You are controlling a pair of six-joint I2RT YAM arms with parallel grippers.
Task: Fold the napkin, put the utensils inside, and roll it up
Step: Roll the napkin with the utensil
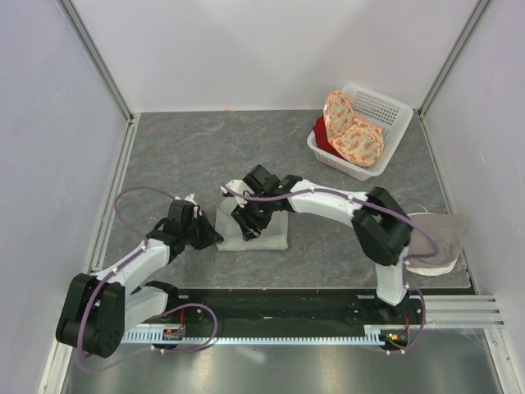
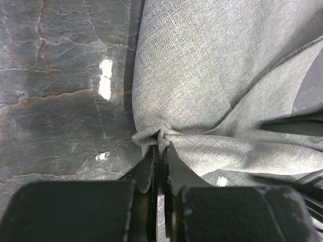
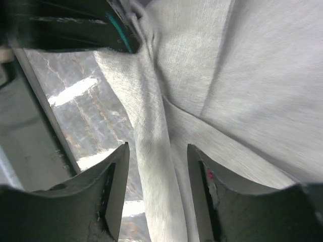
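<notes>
The napkin point(image 1: 253, 230) lies rumpled on the marble table point(image 1: 180, 156), spreading out ahead of my left gripper point(image 2: 160, 151), whose fingers are pressed together on a puckered bit of its edge. My right gripper point(image 3: 157, 148) has its fingers spread, straddling a raised fold without gripping it. If I pull with the left, that thin pinch may slip or drag the whole cloth askew. I cannot make out the fork. A white basket point(image 1: 392, 111) sits well beyond the right fingers and a beige-grey cloth point(image 1: 439, 238) lies well to the right of them. Neither is in the way.

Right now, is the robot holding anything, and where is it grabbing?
The left gripper pinches the napkin at its bunched edge; the right gripper is open.
</notes>
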